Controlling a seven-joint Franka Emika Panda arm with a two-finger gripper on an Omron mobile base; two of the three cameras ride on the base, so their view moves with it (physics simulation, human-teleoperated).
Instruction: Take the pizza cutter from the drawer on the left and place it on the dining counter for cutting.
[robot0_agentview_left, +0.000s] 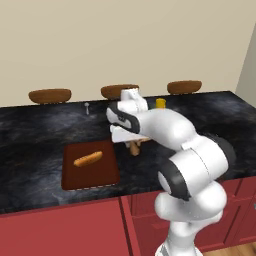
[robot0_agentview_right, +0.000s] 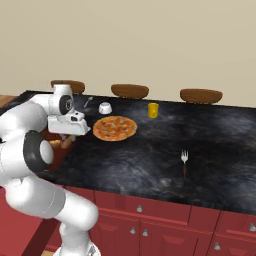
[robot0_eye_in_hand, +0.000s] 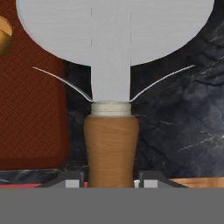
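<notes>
End effector (robot0_eye_in_hand: 111, 181) grips pizza cutter (robot0_eye_in_hand: 111, 144); pizza (robot0_agentview_right: 114, 128) sits nearby.

In the left base view the arm (robot0_agentview_left: 165, 127) hides the pizza and all but a stub of the cutter (robot0_agentview_left: 134, 148). In the hand view the cutter's wheel (robot0_eye_in_hand: 111, 30) runs off the top edge, its handle (robot0_eye_in_hand: 111, 148) base is cut off below, and a tan object (robot0_eye_in_hand: 4, 37) is clipped at left
</notes>
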